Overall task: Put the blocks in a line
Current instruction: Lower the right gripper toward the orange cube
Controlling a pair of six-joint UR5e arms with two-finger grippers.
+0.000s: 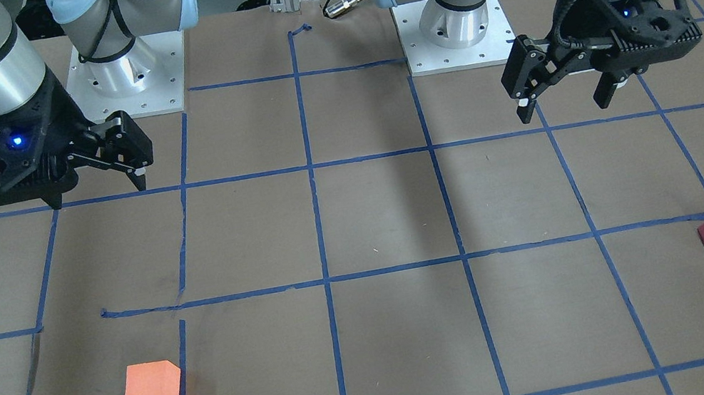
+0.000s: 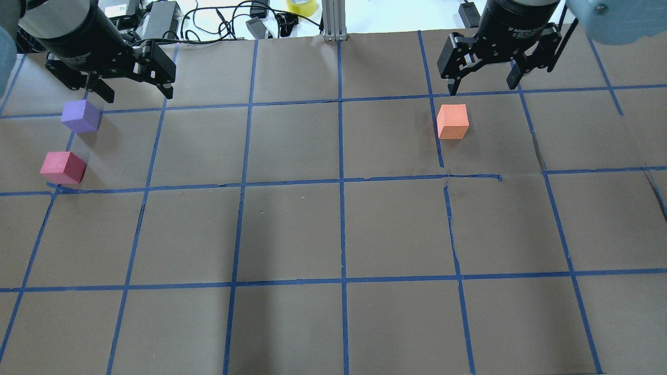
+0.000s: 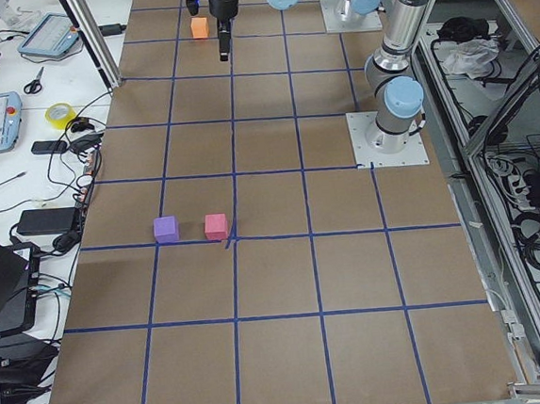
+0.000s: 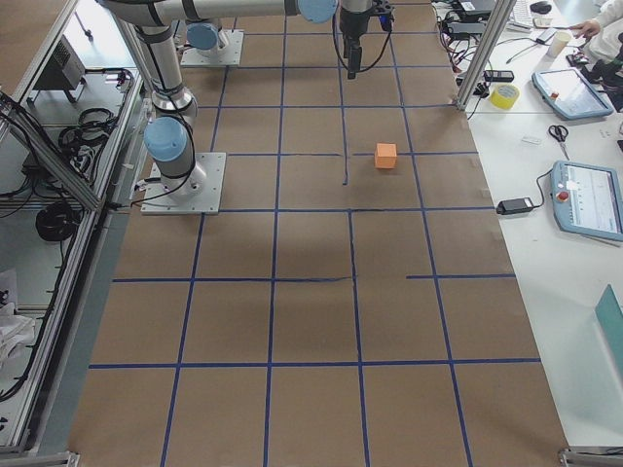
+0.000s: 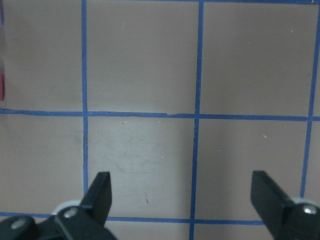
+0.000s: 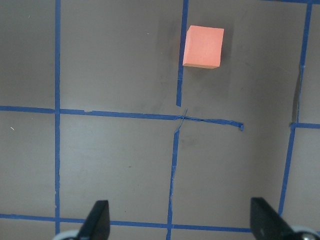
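Observation:
The orange block [image 2: 453,121] lies on the table's right half and shows in the right wrist view [image 6: 203,46] and the front view [image 1: 152,388]. My right gripper [image 2: 482,86] hangs open and empty above the table on my side of it. The purple block [image 2: 80,115] and the red-pink block [image 2: 63,167] lie close together at the far left, apart from each other. My left gripper [image 2: 137,95] is open and empty, raised on the near side and to the right of the purple block. The left wrist view shows only slivers of these two blocks at its left edge.
Brown paper with a blue tape grid [image 2: 341,182] covers the table. The two arm bases [image 1: 128,77] [image 1: 456,27] stand at the robot's side. Cables, a yellow tape roll [image 2: 301,6] and tablets [image 4: 584,199] lie past the far edge.

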